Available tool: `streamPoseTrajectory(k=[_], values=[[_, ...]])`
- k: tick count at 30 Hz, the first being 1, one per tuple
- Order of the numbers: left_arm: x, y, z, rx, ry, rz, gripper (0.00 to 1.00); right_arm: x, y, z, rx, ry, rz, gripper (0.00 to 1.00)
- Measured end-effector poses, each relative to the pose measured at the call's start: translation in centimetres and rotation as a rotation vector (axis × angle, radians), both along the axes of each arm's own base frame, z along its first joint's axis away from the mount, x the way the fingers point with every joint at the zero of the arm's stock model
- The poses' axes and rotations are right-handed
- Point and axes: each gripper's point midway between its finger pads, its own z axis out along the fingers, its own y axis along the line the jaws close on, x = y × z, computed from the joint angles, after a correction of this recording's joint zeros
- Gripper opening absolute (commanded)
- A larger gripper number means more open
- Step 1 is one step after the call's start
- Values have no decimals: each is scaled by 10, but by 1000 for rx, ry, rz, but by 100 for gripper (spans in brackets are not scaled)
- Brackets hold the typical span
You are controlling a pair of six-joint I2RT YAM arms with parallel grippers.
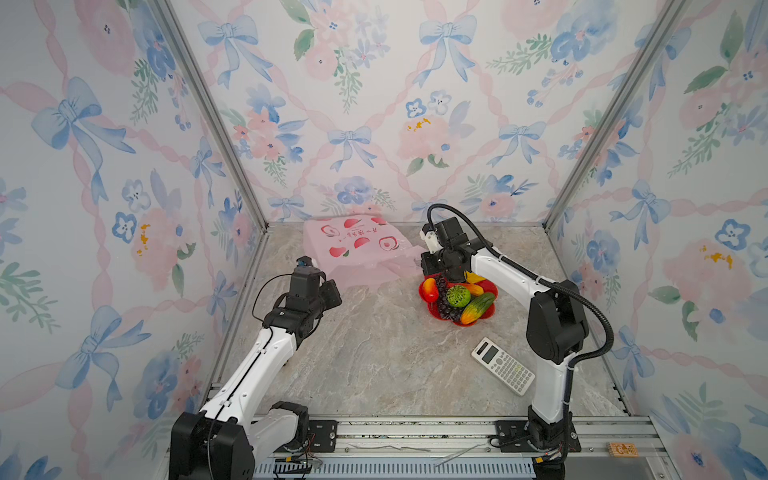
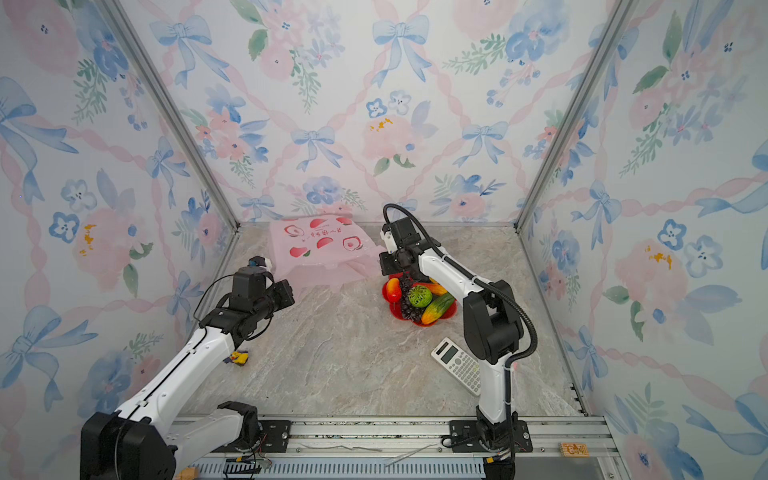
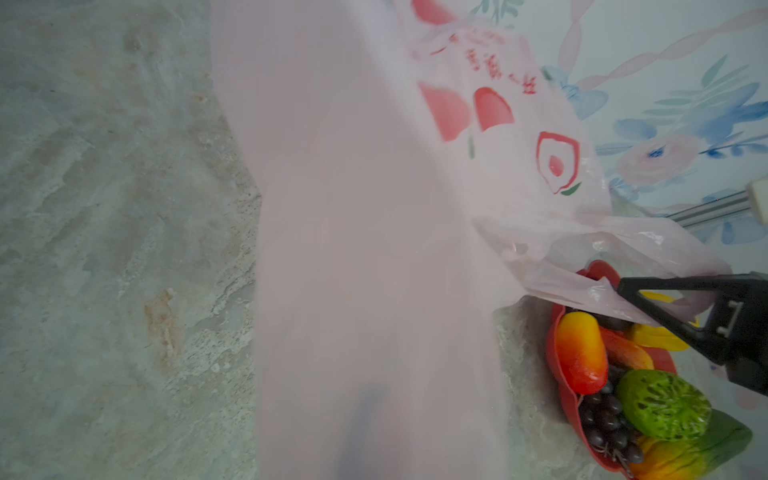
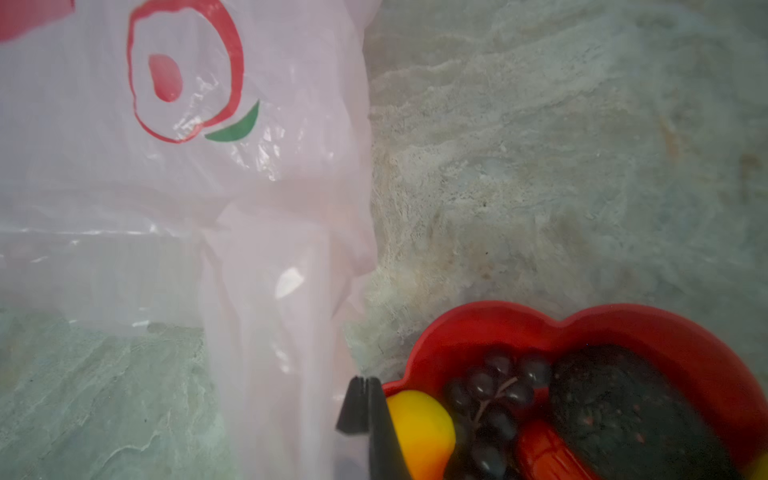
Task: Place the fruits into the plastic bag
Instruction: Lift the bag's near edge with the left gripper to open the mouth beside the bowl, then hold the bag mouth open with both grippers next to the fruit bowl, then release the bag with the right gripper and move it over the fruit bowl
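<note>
The plastic bag is laid at the back of the marble table, just beside the red flower-shaped plate. On this plate all the fruits are piled: a red-yellow mango, a grape bunch, a bumpy green ball, an avocado and a lemon. No fruit is seen in the bag.

The right gripper is seen w/ its jaws pressed together over the plate's rim. In the left wrist view the bag's film reaches its tip, so a corner of film is prob. pinched there. The left gripper is found at the bag's near-left edge. Its fingers are hidden behind pink film in its own wrist view (they are closed also, and the film seems to be held up by them).

The bag is judged v. light, limp and slippery. It is best taken at the mouth edge or a handle, where the film is doubled, and pulled gently, because it can tear or slide out. The fruits are judged hard, glossy and light. Round ones, e.g. the lemon, are best gripped across the middle, and the grapes at the cluster's body, not at the stem.
</note>
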Motion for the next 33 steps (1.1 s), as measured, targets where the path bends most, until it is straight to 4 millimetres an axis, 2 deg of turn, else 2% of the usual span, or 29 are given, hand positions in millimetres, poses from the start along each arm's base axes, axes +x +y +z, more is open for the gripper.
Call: streamPoseTrajectory(k=[3,9,11,12,14,15,17,18,20,23,25,30,33], values=[[-3,-7,1,-35,-23,-14,0,4,1,14,25,-24,-7,0],[-13,-22,-15,-88,19,-36,0,7,-4,15,29,-23,-26,0],[-14,-30,-15,-107,18,-47,0,10,-8,15,31,-22,-42,6],[-14,-34,-14,-119,13,-52,0,12,-11,16,33,-23,-50,17],[-15,-44,-11,-148,3,-63,0,17,-17,20,39,-28,-71,51],[-15,-48,-10,-163,-2,-68,0,20,-20,23,45,-30,-83,63],[-14,-59,-9,-191,-4,-78,0,25,-26,31,57,-35,-104,99],[-13,-63,-10,-203,-4,-82,0,27,-28,35,61,-39,-112,96],[-11,-72,-13,-226,5,-86,0,29,-31,42,68,-47,-122,96],[-8,-83,-19,-250,21,-94,0,21,-38,53,65,-47,-132,96],[-7,-90,-25,-255,39,-105,0,10,-44,68,69,-57,-140,96],[-5,-102,-33,-262,64,-127,0,-27,-61,123,148,-113,-156,96],[-4,-105,-32,-270,60,-135,0,-45,-63,141,228,-98,-134,96]])
